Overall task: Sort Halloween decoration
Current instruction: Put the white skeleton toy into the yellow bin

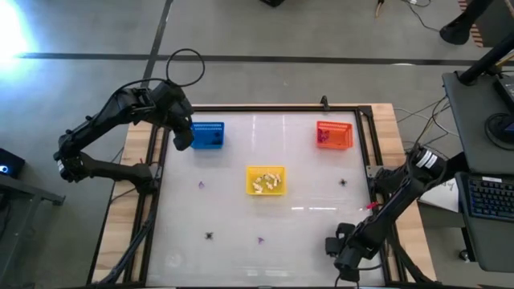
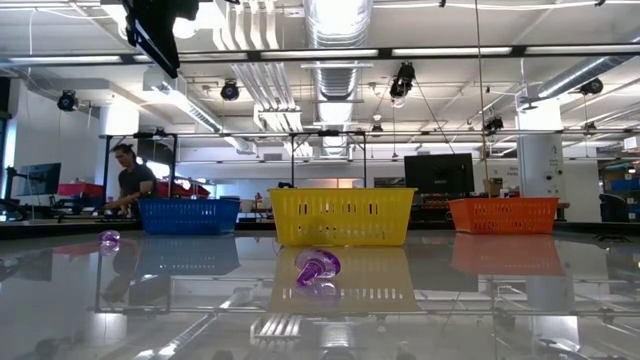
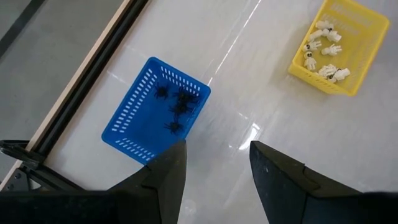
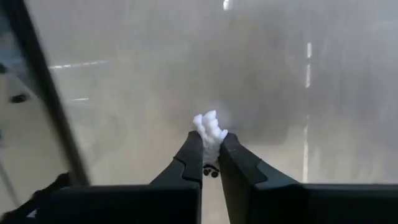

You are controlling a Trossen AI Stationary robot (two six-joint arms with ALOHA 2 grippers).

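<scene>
Halloween decorations are loose on the white table: purple ones (image 1: 201, 184) (image 1: 260, 239) (image 2: 317, 268) and black spidery ones (image 1: 210, 236) (image 1: 343, 182). The blue basket (image 1: 208, 135) holds black spiders (image 3: 177, 102). White figures (image 3: 323, 53) fill the yellow basket (image 1: 266, 180), and the orange basket (image 1: 334, 134) also holds trinkets. My left gripper (image 3: 214, 152) hangs open above the blue basket's near side. My right gripper (image 1: 331, 243), low at the table's near right, is shut on a small white trinket (image 4: 210, 129). My right gripper pinches the white trinket between its two fingertips (image 4: 194, 146), coming steeply down from above. The trinket's upper part (image 4: 211, 124) sticks out past the tips. Whether it still rests on the table I cannot tell.
The three baskets stand in the table's far half, blue at the left, yellow in the middle, orange at the right. A raised black frame (image 1: 374, 160) runs around the white surface. A person (image 2: 130, 185) stands in the room beyond the table.
</scene>
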